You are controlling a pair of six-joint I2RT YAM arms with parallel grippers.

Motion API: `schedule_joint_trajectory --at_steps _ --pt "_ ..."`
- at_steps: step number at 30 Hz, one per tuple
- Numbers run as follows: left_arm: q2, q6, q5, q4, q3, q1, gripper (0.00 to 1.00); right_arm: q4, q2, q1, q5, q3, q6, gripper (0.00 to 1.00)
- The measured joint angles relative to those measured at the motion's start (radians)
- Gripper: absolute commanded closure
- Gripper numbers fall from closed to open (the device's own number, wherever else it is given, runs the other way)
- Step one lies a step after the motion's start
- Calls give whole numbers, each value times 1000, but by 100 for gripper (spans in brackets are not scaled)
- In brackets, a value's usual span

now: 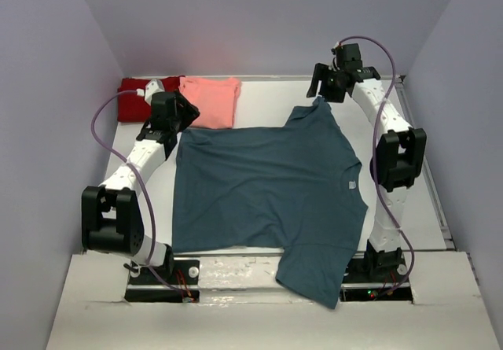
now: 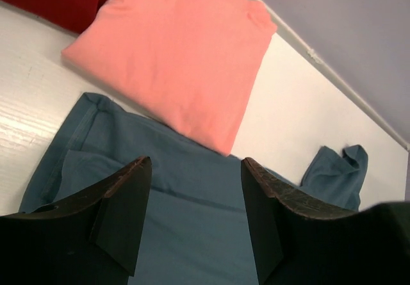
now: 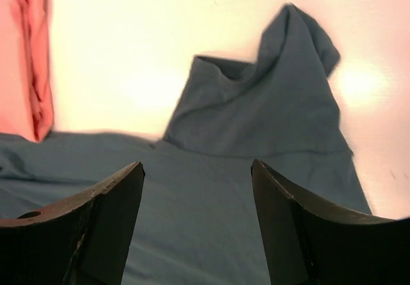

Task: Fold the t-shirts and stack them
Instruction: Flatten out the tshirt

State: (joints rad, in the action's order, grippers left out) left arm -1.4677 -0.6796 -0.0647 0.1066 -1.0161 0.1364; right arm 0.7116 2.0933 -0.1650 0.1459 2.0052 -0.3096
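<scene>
Both arms (image 1: 145,155) (image 1: 391,134) reach forward alongside teal t-shirt (image 1: 267,185), jaws parted.

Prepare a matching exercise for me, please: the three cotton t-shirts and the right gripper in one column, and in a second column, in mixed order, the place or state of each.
Column one
1. dark teal-blue cotton t-shirt
2. salmon-pink cotton t-shirt
3. dark red cotton t-shirt
4. right gripper

Column two
A. folded, in the far left corner
B. open, holding nothing
C. spread out flat in the middle
D. folded, just to the right of the red one

Pairs: 1-C, 2-D, 3-A, 4-B
</scene>
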Motion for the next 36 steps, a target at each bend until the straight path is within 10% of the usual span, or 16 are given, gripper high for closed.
schedule_joint_trajectory --at_steps 13,36 --pt "-13 -81 -5 -182 -146 -1 33 228 173 13 82 384 -80 30" --pt "-290 -96 270 -129 -130 -239 34 266 -15 21 101 74 -84 29"
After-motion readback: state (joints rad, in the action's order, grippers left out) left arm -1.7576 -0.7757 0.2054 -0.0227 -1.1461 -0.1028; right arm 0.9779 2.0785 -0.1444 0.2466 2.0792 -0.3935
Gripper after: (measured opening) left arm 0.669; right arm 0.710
